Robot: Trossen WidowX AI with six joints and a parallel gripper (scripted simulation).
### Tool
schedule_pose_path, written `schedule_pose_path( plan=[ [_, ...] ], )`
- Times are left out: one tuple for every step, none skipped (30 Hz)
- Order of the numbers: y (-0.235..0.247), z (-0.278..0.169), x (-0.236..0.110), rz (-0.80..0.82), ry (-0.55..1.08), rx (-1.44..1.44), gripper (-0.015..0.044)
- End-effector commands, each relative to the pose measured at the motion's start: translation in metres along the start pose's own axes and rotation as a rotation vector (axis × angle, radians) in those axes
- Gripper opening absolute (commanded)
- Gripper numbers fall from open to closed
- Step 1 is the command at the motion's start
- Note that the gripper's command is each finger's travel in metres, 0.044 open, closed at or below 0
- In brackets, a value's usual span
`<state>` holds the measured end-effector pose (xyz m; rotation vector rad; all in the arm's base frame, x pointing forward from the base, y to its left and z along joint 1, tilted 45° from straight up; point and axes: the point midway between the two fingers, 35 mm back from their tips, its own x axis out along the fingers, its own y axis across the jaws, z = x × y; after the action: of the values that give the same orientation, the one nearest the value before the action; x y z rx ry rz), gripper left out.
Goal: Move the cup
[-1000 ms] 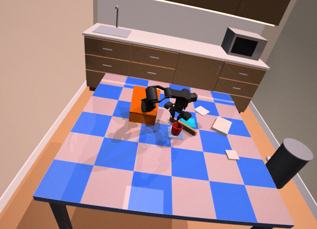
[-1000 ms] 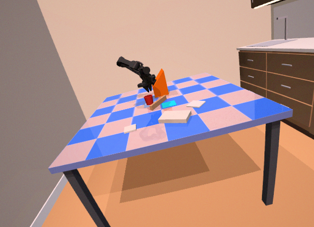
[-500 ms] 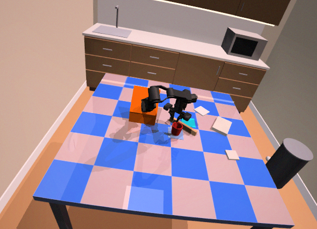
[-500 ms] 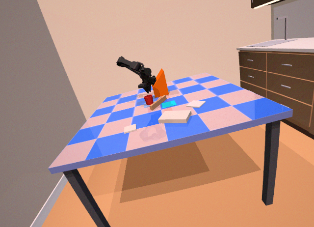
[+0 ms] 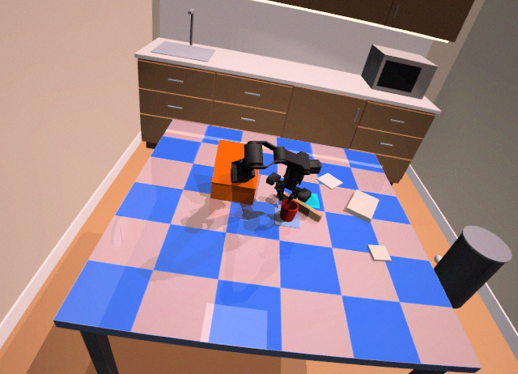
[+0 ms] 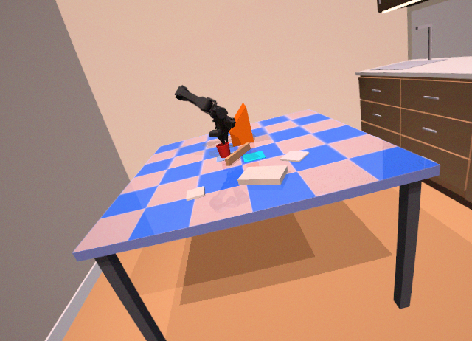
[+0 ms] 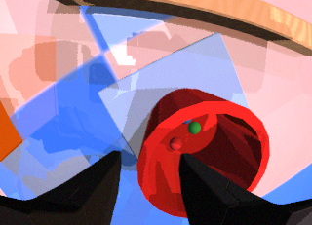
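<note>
The red cup (image 5: 288,213) (image 6: 223,151) (image 7: 171,100) stands upright on the pale blue pad (image 5: 295,225) (image 7: 195,64). In the wrist view, a green marble (image 7: 194,128) and a red marble (image 7: 175,144) lie inside it, with a bit of blue beside them. My gripper (image 5: 285,199) (image 6: 223,142) (image 7: 150,160) is partly open at the cup's rim. In the wrist view one fingertip is over the cup's mouth and the other is outside its rim; their exact height is unclear. The cyan pad (image 5: 313,201) (image 6: 254,156) lies bare beyond the wooden bar.
The wooden bar (image 5: 312,211) (image 6: 237,154) (image 7: 195,5) stands between the two pads. A tall orange block (image 5: 231,161) (image 6: 243,129) (image 7: 7,137) is near the arm's base. A thick white slab (image 5: 363,205) (image 6: 262,175) and two thin white tiles (image 5: 329,180) (image 6: 195,193) lie farther out.
</note>
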<state>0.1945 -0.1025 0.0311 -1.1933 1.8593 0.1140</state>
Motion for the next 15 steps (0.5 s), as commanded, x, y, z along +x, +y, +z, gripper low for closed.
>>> schedule_pose_path(
  plan=[
    [0.0, -0.001, 0.007, -0.003, 0.006, -0.006, 0.0148],
    [0.0, -0.001, 0.008, -0.003, 0.006, -0.006, 0.0148],
    [0.0, -0.001, 0.01, -0.003, 0.006, -0.006, 0.0148],
    [0.0, -0.001, 0.012, -0.003, 0.006, -0.006, 0.0148],
    [0.0, -0.001, 0.013, -0.003, 0.007, -0.006, 0.0148],
    [0.0, -0.001, 0.015, -0.003, 0.007, -0.006, 0.0148],
    [0.001, -0.001, 0.017, -0.003, 0.007, -0.006, 0.0148],
    [0.001, -0.002, 0.018, -0.003, 0.007, -0.006, 0.0148],
    [0.001, -0.002, 0.02, -0.004, 0.008, -0.006, 0.0148],
    [0.001, -0.002, 0.021, -0.004, 0.008, -0.006, 0.0148],
    [0.001, -0.002, 0.023, -0.004, 0.008, -0.006, 0.0148],
    [0.001, -0.002, 0.025, -0.004, 0.009, -0.006, 0.0148],
    [0.001, -0.002, 0.026, -0.004, 0.009, -0.006, 0.0148],
    [0.001, -0.003, 0.028, -0.004, 0.01, -0.006, 0.0148],
    [0.002, -0.003, 0.029, -0.005, 0.01, -0.006, 0.0148]
  ],
)
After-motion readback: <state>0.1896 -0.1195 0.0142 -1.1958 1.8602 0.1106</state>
